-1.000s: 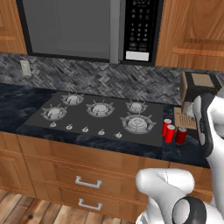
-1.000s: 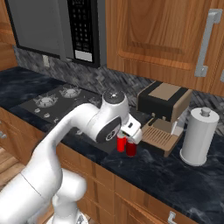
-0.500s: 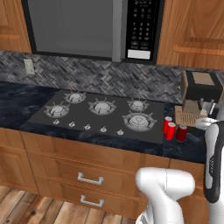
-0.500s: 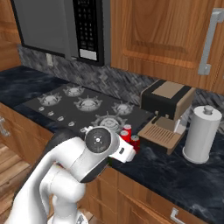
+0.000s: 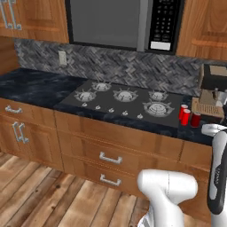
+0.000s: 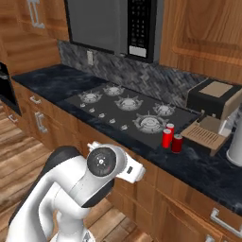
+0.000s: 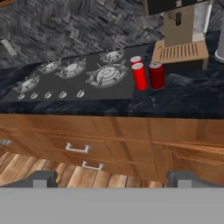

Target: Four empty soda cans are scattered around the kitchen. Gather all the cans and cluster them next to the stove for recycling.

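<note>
Red cylindrical soda cans (image 7: 147, 75) beside glossy stove (image 7: 74, 78).

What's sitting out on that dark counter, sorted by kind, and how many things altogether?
Red soda cans: 3, clustered beside the stove
Coffee machine: 1
White paper-towel roll: 1
Total: 5
</note>
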